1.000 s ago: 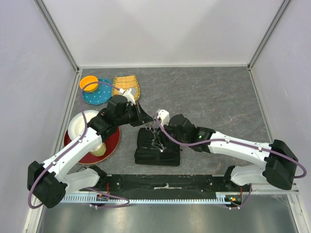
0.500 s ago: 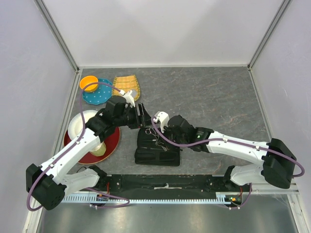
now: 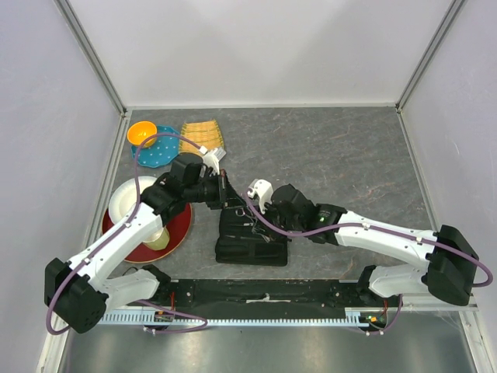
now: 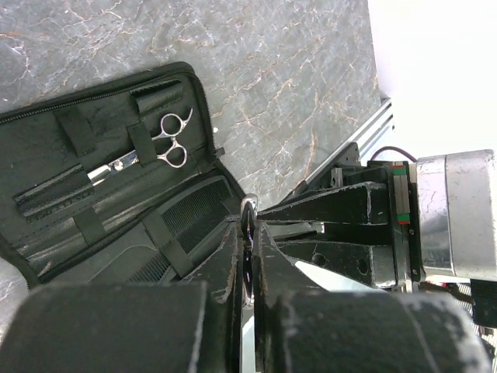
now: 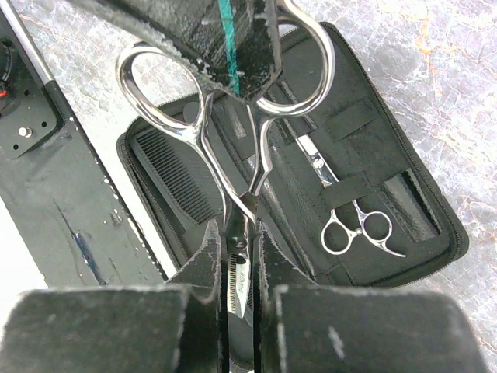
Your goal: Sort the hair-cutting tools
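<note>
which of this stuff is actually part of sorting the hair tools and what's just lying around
Job: scissors in the right claw; second scissors strapped in the case; comb.
Lying about: orange bowl; blue plate; woven tray; red plate; white bowl.

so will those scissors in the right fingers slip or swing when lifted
Likely stiff, being all metal. The scissors look polished, so probably slippery. The right fingers pinch near the pivot with the ring handles sticking out far, so held there alone they could swing.
</note>
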You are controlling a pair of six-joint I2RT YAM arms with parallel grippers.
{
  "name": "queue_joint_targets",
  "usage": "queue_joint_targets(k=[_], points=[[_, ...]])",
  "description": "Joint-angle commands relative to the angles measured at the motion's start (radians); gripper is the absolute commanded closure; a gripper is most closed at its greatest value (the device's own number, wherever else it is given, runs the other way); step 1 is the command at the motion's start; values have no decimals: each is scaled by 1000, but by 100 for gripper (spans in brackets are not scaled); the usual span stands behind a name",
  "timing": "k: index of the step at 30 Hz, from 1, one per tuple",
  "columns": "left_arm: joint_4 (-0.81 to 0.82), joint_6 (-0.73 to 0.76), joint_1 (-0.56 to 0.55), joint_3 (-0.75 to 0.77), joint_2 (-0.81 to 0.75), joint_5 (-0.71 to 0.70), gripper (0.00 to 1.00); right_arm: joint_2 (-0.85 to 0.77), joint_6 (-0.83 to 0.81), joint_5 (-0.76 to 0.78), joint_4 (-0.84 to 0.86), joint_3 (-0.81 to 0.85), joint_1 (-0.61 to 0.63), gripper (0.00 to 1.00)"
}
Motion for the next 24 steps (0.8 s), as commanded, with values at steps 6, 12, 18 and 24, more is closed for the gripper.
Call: queue_joint_targets(k=[6, 12, 18, 24], points=[[53, -7, 49, -48, -36, -7, 98, -72, 87, 148, 43, 20, 5, 35], [186, -119, 227, -185, -112, 0, 98, -141, 211, 339, 13, -6, 0, 22], [272, -178, 274, -289, -174, -145, 98, -69, 393, 439, -95, -10, -81, 37], [414, -227, 281, -392, -237, -302, 98, 43, 550, 362, -90, -72, -219, 55]])
